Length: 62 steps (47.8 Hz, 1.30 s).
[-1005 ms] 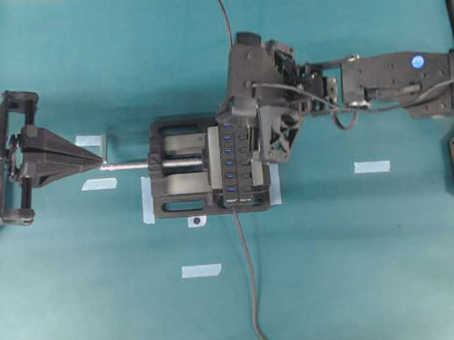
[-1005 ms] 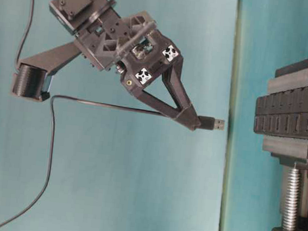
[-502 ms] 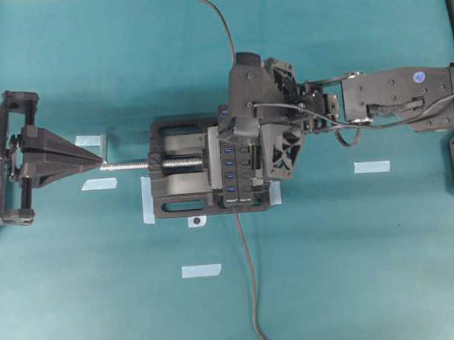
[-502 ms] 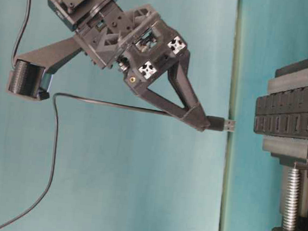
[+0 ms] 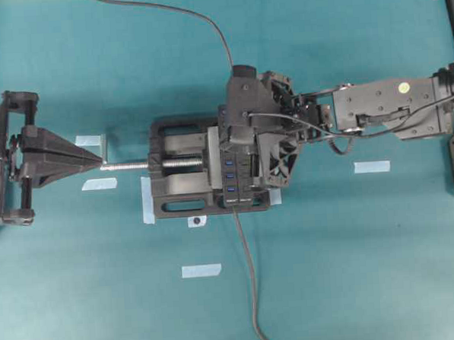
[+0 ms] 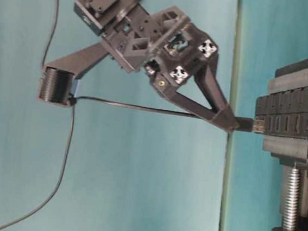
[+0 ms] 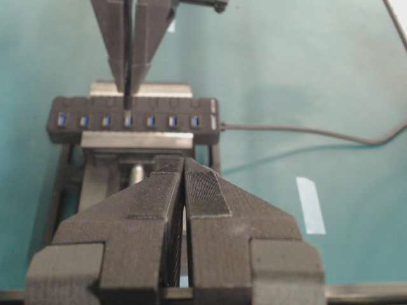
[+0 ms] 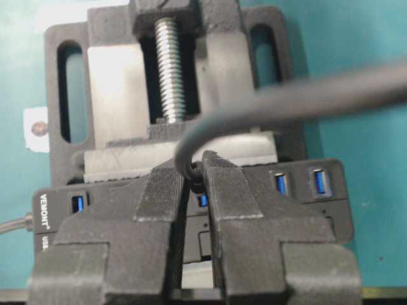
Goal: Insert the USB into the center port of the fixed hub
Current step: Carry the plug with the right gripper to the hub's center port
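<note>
The fixed hub [image 5: 242,193] is clamped in a black vise, with blue ports along its row. My right gripper [image 6: 228,123] is shut on the USB [image 6: 247,124]. The plug's metal tip reaches the hub's face [image 6: 292,120]. In the left wrist view the right gripper's fingers [image 7: 147,44] hold the plug right above the center port [image 7: 128,119]. Whether it has entered cannot be told. The right wrist view shows the USB [image 8: 198,176] pinched between the pads over the hub [image 8: 305,190], its black cable [image 8: 299,98] arching away. My left gripper [image 5: 98,159] is shut and empty.
The black vise [image 5: 178,189] with its silver screw [image 5: 128,165] holds the hub; the left gripper's tip is high above the screw's end. The hub's own cable [image 5: 250,283] runs toward the front edge. Strips of blue tape [image 5: 371,166] lie on the teal table.
The right gripper carried the USB toward the hub until its metal tip reached the hub's face, and it shifted over the hub's middle. The left arm stayed still.
</note>
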Tool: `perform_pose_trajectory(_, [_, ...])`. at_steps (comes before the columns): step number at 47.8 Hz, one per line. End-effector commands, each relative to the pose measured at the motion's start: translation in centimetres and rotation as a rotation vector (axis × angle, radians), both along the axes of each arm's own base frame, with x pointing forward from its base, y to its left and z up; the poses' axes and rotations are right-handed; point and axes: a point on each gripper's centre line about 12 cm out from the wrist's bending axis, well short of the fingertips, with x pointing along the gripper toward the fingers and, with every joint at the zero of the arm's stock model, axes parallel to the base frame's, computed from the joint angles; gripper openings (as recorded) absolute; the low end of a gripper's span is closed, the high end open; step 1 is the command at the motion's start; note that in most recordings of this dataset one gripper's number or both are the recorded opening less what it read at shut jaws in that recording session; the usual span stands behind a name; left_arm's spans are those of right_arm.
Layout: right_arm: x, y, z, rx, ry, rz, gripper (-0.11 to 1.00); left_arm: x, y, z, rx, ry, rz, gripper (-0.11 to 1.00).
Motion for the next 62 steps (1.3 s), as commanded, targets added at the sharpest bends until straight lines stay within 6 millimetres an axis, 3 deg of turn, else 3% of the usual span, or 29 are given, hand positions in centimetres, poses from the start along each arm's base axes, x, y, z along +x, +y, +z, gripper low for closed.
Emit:
perform_pose_trajectory(1, [0.2, 0.3, 0.8, 0.01, -0.029, -0.003, 0.1, 0.2, 0.0, 0.4, -0.002, -0.012, -0.001, 0.0])
perform_pose_trajectory(62, [-0.1, -0.2, -0.9, -0.025, 0.082, 0.0, 0.1, 0.1, 0.0, 0.2, -0.005, -0.009, 0.0, 0.0])
